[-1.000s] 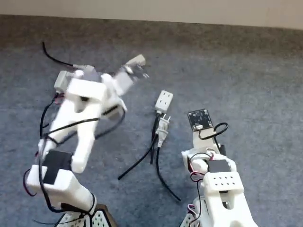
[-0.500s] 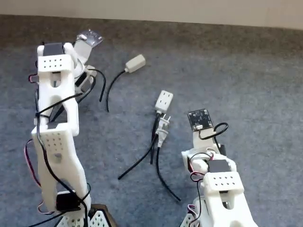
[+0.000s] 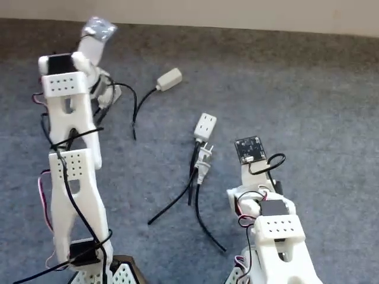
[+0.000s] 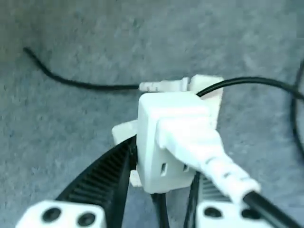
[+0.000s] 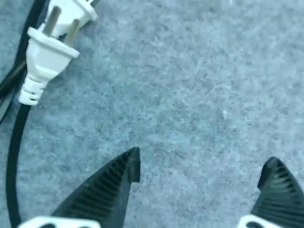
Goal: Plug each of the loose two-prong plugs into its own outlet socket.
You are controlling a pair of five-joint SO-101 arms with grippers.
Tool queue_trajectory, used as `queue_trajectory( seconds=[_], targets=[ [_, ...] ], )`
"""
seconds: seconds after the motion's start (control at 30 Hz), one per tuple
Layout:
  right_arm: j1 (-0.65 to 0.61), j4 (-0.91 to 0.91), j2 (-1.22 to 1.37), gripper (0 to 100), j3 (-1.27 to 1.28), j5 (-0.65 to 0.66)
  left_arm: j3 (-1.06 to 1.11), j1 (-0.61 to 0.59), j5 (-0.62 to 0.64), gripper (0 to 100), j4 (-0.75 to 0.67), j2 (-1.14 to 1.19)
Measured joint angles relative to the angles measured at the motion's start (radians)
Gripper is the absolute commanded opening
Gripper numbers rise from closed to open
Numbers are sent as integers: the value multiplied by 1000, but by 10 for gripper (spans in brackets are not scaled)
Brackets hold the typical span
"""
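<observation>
My left gripper (image 4: 164, 161) is shut on a white outlet block (image 4: 164, 128) with a white two-prong plug (image 4: 199, 147) seated in it; its black cord runs back past the fingers. Just beyond lies another white piece (image 4: 202, 88) with a thin black cord (image 4: 76, 83). In the high view this gripper (image 3: 106, 90) is at the far left. A beige socket (image 3: 169, 79) lies at the back centre. A white socket (image 3: 205, 125) lies mid-table with a loose plug (image 3: 203, 160) just before it. My right gripper (image 5: 204, 159) stands open above bare carpet, the loose plug (image 5: 46, 54) off to one side.
Grey carpet (image 3: 320, 106) covers the whole table. Black cords (image 3: 177, 201) trail from the middle plugs toward the front between the two arms. The right arm (image 3: 275, 228) stands at the front right, and the carpet to its right is free.
The left arm has swung from the beige socket at the back centre out to the far left and stretched farther back. The beige socket now lies uncovered. The right arm has not moved.
</observation>
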Motion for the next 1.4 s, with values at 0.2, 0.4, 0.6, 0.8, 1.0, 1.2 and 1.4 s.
queue_trajectory(
  seconds=[0.2,0.4,0.6,0.8,1.0,1.2,1.4],
  targets=[
    [0,0,0,379,0,0,89,-11,-18,5,2,2],
    [0,-28,0,379,25,0,121,110,-18,5,25,2],
    [0,-32,0,379,37,0,127,236,-18,61,21,2],
    [0,-32,0,379,37,0,204,201,25,184,-41,2],
    [0,-32,0,379,37,0,242,164,28,232,-66,2],
    [0,-32,-5,379,37,0,242,141,28,235,-66,2],
    [0,-32,-5,379,37,0,94,101,28,235,-15,2]
  ],
)
